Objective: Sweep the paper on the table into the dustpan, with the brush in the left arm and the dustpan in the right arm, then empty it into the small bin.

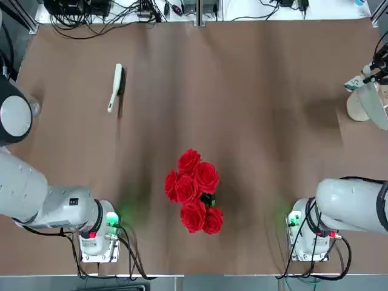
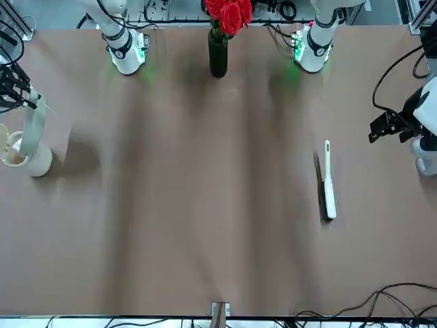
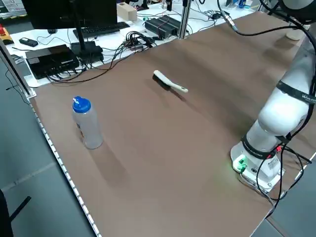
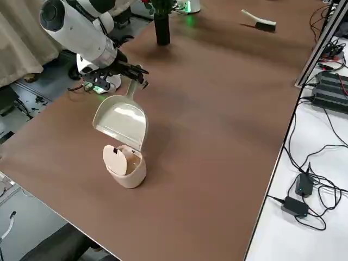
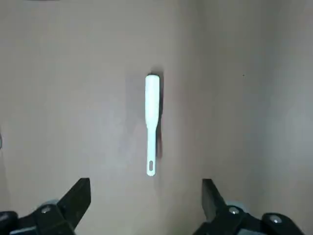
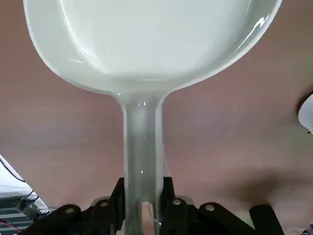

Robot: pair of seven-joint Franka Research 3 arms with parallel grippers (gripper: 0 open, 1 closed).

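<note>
Small bin [image 4: 136,178] upright on table [image 4: 201,179]; dustpan [image 4: 122,117] tilted over it, handle clenched by right gripper [image 4: 134,82]; poor aim could spill paper, itself not discernible. Farther, brush [image 4: 265,25] lying loose; left gripper [image 5: 146,191] near, fingers parted, empty.

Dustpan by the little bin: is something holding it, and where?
Yes: the right end effector grips the dustpan by its stubby handle, near the end with the hole.

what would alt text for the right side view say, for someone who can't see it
The right gripper holds a pale dustpan by its handle, tilted over a small open bin on a brown table. A brush lies at the far side, near a dark vase.
</note>
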